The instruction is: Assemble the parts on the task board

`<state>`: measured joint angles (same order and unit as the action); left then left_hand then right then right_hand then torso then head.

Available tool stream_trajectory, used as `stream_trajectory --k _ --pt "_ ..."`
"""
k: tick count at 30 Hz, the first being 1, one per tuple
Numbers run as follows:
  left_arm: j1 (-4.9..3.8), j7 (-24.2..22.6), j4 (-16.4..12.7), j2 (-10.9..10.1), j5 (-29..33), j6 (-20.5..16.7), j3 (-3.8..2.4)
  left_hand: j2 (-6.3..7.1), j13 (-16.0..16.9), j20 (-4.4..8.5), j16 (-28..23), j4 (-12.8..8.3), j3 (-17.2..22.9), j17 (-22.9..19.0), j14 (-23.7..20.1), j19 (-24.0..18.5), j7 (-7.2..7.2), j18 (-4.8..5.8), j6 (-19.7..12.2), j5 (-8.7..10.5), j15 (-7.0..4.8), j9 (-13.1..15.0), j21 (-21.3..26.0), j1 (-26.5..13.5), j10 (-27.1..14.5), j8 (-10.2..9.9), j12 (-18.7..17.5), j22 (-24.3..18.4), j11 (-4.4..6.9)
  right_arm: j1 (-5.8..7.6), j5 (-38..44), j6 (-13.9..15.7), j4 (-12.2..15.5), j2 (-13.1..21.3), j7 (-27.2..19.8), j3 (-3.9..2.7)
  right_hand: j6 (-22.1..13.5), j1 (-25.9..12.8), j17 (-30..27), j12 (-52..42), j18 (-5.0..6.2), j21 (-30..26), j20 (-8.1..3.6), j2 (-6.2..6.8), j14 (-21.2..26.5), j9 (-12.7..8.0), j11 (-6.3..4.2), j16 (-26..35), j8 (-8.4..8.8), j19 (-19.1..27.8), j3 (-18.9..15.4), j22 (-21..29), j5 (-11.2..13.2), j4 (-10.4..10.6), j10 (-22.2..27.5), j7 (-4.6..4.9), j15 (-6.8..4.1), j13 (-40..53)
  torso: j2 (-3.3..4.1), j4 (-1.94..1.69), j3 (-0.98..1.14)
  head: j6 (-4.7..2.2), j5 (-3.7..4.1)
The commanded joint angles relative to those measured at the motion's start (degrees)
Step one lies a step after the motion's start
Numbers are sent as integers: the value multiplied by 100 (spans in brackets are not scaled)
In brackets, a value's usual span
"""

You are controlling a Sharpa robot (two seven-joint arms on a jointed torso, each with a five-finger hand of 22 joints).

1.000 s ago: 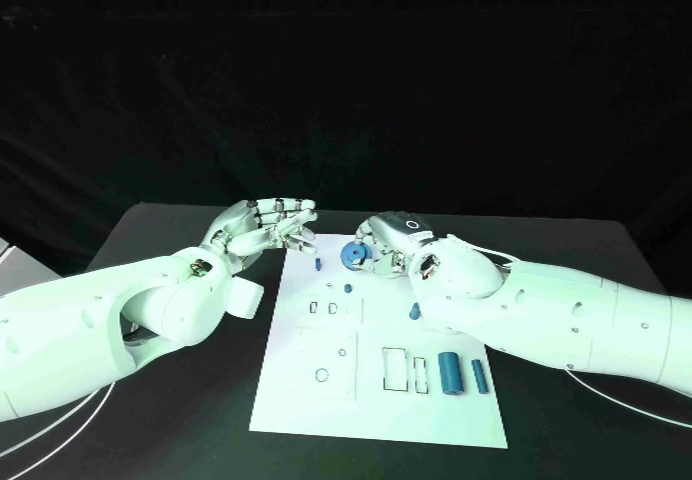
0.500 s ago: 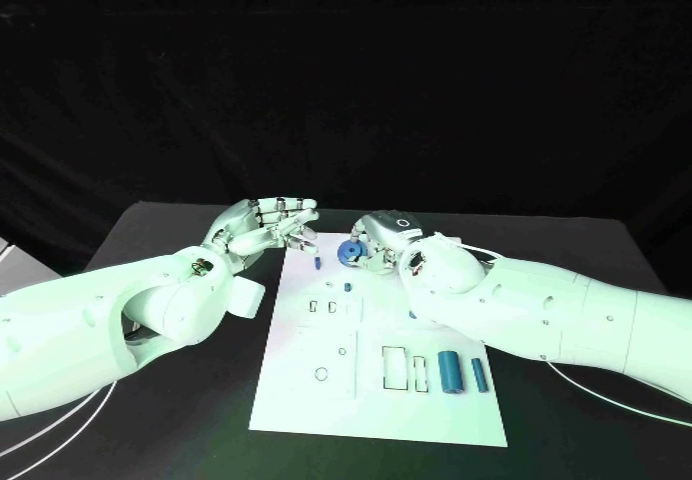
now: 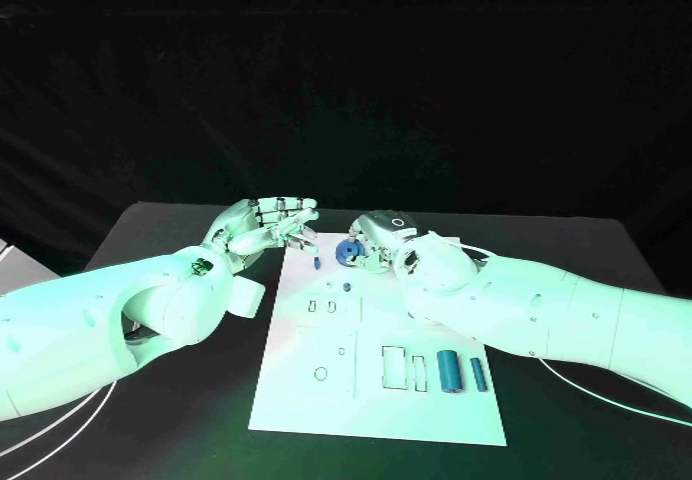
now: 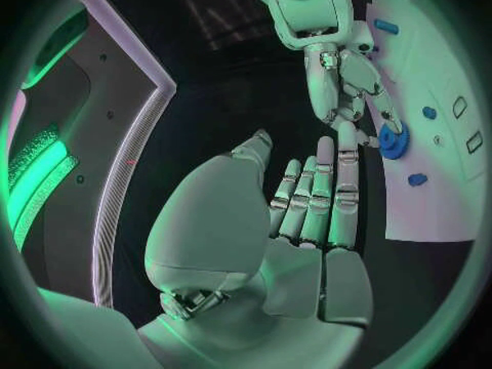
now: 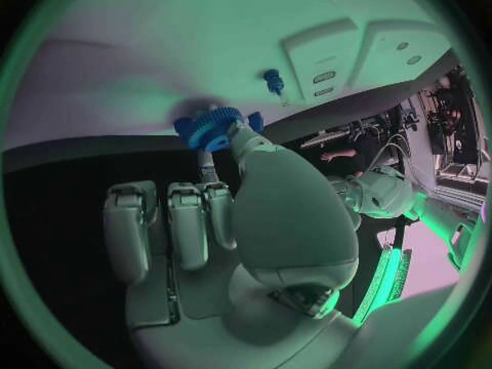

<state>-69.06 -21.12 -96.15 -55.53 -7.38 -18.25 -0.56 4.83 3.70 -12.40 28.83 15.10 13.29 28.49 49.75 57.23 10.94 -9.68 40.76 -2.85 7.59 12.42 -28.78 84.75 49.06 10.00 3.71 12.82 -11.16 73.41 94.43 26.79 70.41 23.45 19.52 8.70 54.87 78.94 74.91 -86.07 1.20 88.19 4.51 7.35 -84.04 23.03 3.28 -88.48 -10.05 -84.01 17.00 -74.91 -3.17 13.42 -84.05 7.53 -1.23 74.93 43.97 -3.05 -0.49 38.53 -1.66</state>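
The white task board (image 3: 378,405) lies in the middle of the black table. My right hand (image 3: 381,240) is over the board's far end and pinches a blue gear (image 3: 348,252) between thumb and a finger. The right wrist view shows the gear (image 5: 210,128) close above the board (image 5: 134,66), casting a shadow on it; I cannot tell whether it touches. A small blue peg (image 5: 274,80) stands near it. My left hand (image 3: 268,224) hovers just off the board's far left corner, fingers straight and apart, holding nothing. In the left wrist view this hand (image 4: 307,221) faces the right hand (image 4: 347,82) and the gear (image 4: 393,139).
Two blue cylinders, a thick one (image 3: 450,372) and a thin one (image 3: 479,375), lie at the board's near right. A small blue peg (image 3: 316,263) and a small blue piece (image 3: 349,287) sit near the far end. Empty slots (image 3: 392,367) mark the board's middle.
My right arm has edged slightly to the left with the gear still in its fingers. The left hand has stayed where it was.
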Motion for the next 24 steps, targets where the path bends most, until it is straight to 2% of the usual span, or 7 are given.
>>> stream_trajectory --k 1,8,13,17,24 --pt "-5 -43 -5 9 10 100 -4 11 -2 8 31 -7 31 9 -40 -29 260 -60 -32 2 0 -10 -19 -3 -19 -7 5 7 2 -20 89 -171 -13 -22 -70 12 16 -7 1144 -11 -70 24 -23 51 -519 0 -20 -36 -2 -518 42 -1335 -26 4 -266 17 -51 1152 0 4 0 5 -7" --pt "-5 -42 -8 10 18 102 -4 19 -2 8 38 -13 51 13 -49 -42 259 -59 -38 2 1 -12 -34 -4 -27 -10 3 14 3 -29 85 -204 -2 -41 -37 16 8 -54 1148 2 -69 22 -29 85 -520 -6 -19 -37 8 -517 40 -1333 -24 13 -256 19 -53 1141 6 4 3 4 7" --pt "-5 -42 -6 8 19 102 -3 19 -2 8 38 -13 51 13 -49 -42 259 -59 -38 2 1 -12 -34 -4 -27 -10 3 14 3 -31 84 -248 5 -31 -26 17 -1 -86 1141 12 -68 17 -31 109 -518 -10 -17 -34 16 -515 36 -1328 -23 20 -249 20 -53 1134 1 1 -4 12 12" --pt "-5 -40 -3 5 20 103 -3 19 -2 8 38 -13 51 13 -49 -42 259 -59 -38 2 1 -12 -34 -4 -27 -10 3 14 3 -32 84 -262 12 -9 -6 18 -3 -98 1133 13 -68 17 -32 118 -516 -12 -17 -31 18 -515 34 -1328 -23 23 -249 21 -54 1133 1 5 3 15 -1" --pt "-5 -37 0 0 20 106 -3 18 -2 7 40 -9 57 15 -52 -47 259 -59 -39 2 1 -13 -39 -13 -29 -10 3 16 2 -33 86 -218 14 11 24 20 -4 -118 1137 19 -68 17 -32 132 -517 -13 -18 -33 20 -515 31 -1329 -23 28 -245 21 -52 1128 3 5 3 7 0"
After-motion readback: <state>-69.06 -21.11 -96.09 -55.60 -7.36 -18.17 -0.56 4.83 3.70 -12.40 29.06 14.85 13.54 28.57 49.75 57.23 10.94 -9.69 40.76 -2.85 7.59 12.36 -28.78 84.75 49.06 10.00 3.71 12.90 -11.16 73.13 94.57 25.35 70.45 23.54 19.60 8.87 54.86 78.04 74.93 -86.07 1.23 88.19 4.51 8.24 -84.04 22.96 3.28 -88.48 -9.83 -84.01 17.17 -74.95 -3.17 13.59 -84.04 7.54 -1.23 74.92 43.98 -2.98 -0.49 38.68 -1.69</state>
